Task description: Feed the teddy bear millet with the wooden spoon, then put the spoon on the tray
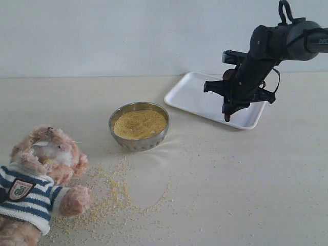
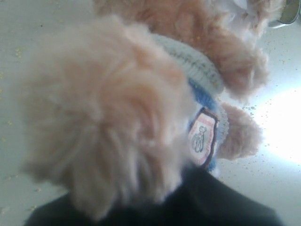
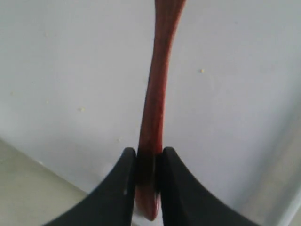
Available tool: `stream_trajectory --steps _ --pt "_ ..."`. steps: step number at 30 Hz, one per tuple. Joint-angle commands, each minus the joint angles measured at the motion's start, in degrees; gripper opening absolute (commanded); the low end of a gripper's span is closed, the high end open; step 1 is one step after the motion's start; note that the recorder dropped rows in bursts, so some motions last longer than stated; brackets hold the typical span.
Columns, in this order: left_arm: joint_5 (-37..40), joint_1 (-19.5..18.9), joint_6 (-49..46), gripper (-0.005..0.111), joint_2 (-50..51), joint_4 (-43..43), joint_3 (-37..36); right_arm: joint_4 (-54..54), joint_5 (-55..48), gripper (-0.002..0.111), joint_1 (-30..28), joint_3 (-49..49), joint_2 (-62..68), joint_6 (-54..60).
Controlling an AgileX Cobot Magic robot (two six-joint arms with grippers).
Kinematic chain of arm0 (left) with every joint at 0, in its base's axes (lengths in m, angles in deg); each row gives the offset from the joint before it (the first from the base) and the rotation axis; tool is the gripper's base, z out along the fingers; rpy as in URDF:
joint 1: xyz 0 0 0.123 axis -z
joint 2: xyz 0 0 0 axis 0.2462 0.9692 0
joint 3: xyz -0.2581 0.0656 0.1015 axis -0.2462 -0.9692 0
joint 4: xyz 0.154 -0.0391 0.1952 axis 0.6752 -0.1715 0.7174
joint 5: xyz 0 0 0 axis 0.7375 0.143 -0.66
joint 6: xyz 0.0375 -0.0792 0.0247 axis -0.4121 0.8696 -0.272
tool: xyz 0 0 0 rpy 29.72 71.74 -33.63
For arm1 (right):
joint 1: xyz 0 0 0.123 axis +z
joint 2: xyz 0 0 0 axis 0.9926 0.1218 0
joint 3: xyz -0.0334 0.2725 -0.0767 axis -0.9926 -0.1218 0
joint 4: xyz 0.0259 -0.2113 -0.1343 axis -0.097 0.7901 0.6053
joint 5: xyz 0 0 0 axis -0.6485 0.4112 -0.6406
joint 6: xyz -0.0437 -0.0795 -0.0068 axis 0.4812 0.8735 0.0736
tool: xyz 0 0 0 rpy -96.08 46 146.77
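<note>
Exterior view: millet (image 1: 110, 197) strewn across pale tabletop (image 1: 230, 195); right fingers (image 3: 117, 188) clench wooden spoon (image 3: 157, 94) over tray (image 1: 192, 95); left fingers (image 2: 197, 209) unclear.

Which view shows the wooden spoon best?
Right wrist: wooden spoon handle close-up, clamped in right hand over tray. Exterior: only a dark tip under the hand. Left wrist: none, just teddy bear.

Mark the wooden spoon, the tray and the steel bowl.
wooden spoon (image 3: 157, 94): right wrist view, mid-handle.
tray (image 1: 192, 96): exterior view, bare floor near its left end.
steel bowl (image 1: 137, 144): exterior view, near outer wall.
</note>
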Motion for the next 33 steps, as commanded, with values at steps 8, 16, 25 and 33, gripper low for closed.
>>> stream_trajectory --steps 8,16,25,33 --pt "0.5 -0.2 -0.3 0.005 -0.2 -0.8 -0.2 0.6 2.9 0.045 -0.4 0.6 0.2 0.6" --pt "0.5 -0.2 -0.3 0.005 -0.2 -0.8 -0.2 0.7 2.0 0.038 -0.3 0.2 -3.0 0.6" --pt "0.5 -0.2 -0.3 0.005 -0.2 -0.8 -0.2 5.8 5.6 0.005 -0.3 -13.5 -17.0 0.5" --pt "0.6 -0.2 -0.3 0.005 -0.2 -0.8 -0.2 4.1 19.8 0.0 -0.3 -41.8 -40.7 0.6"
